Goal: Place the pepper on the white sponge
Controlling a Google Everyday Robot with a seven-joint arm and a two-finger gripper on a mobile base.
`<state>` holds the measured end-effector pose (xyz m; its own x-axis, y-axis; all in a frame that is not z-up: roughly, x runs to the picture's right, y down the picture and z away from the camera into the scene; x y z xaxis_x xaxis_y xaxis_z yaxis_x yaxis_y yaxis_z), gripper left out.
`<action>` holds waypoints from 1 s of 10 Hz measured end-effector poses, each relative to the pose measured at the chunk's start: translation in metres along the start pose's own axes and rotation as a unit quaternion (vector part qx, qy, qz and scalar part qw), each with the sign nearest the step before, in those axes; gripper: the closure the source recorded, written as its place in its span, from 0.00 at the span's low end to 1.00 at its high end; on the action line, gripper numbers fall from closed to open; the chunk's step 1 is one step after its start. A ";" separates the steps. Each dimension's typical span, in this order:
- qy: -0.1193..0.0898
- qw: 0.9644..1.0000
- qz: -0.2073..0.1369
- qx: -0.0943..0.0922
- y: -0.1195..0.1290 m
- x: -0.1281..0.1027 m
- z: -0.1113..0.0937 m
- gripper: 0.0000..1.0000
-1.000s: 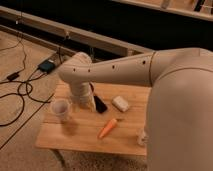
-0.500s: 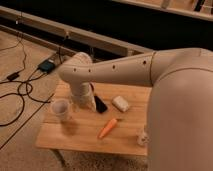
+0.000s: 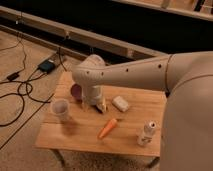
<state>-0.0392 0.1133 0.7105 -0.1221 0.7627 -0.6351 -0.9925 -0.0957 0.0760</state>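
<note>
Gripper (image 3: 97,104) spread and empty, well above the table (image 3: 75,139), just left of the white sponge (image 3: 120,103).
Pepper (image 3: 107,128) lies near the sponge, not touching. Probably light, firm, slick; grip its thicker middle.

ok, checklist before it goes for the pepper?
1. Pepper lies free on the wooden table, nothing on it: ok.
2. White sponge has a bare top, ready as the target: ok.
3. Gripper is open and empty, well above the table beside the sponge, on the white cup side: ok.
4. Gripper lined up over the pepper: not ok. The pepper lies nearer the table's front edge.
5. Small white bottle stands upright, apart from the pepper: ok.
6. Space directly under the wrist free of objects: cannot tell, the arm hides it.
</note>
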 end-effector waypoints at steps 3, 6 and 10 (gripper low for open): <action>-0.017 0.999 0.051 0.001 -0.034 -0.002 0.019 0.35; -0.021 0.995 0.094 -0.003 -0.059 0.001 0.046 0.35; -0.003 0.992 0.124 0.000 -0.072 0.010 0.086 0.35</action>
<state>0.0306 0.1827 0.7653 -0.3626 0.7193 -0.5926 -0.9320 -0.2803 0.2300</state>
